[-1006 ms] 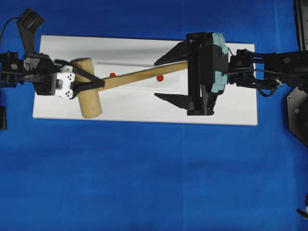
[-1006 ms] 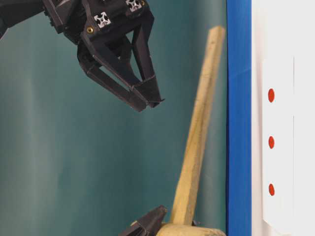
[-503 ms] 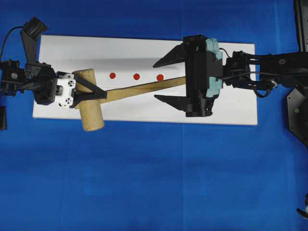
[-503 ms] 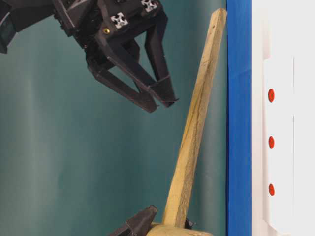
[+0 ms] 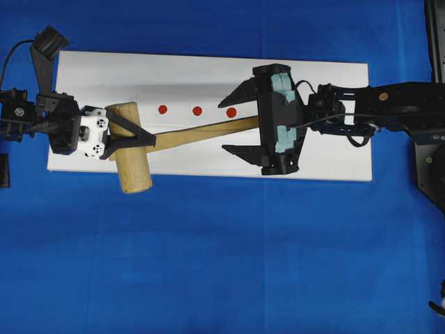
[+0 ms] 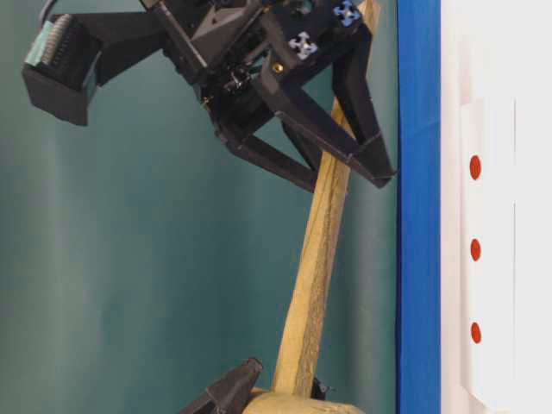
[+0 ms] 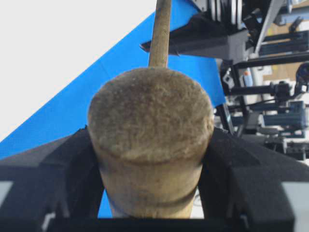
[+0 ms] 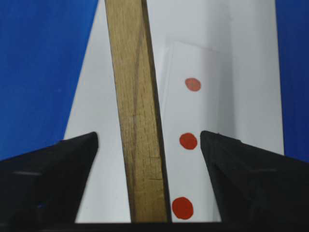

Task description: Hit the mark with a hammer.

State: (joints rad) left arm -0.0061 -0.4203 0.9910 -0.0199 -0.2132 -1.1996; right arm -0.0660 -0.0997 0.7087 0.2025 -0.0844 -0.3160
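Both sets of jaws told different stories when I looked. On the left gripper [image 5: 132, 136] they were clamped on the hammer [image 5: 160, 142], one finger on either side of the thick cylindrical head; my left wrist view showed the rough end face of that head filling the gap, with the black fingers [image 7: 53, 179] pressed against its flanks. On the right gripper [image 5: 233, 126] the jaws stood apart, straddling the far end of the flat handle without touching it. From the right wrist camera I saw clear space between the handle and each fingertip [image 8: 63, 164].

From overhead, the hammer lay at a slant across the white board [image 5: 334, 83], head at the left near the board's lower edge, handle running up and to the right into the right gripper's gap. My table-level view showed the handle lifted off the surface and tilted, its far end disappearing behind the right gripper [image 6: 345, 164].

I found the mark [image 5: 197, 110] as the middle of three red dots in a row on the white rectangular block [image 5: 181, 94]. It sat uncovered, just above the handle in the overhead view and well clear of the hammer's head. In the right wrist view the mark [image 8: 188, 141] lay just right of the handle, between the open fingers.
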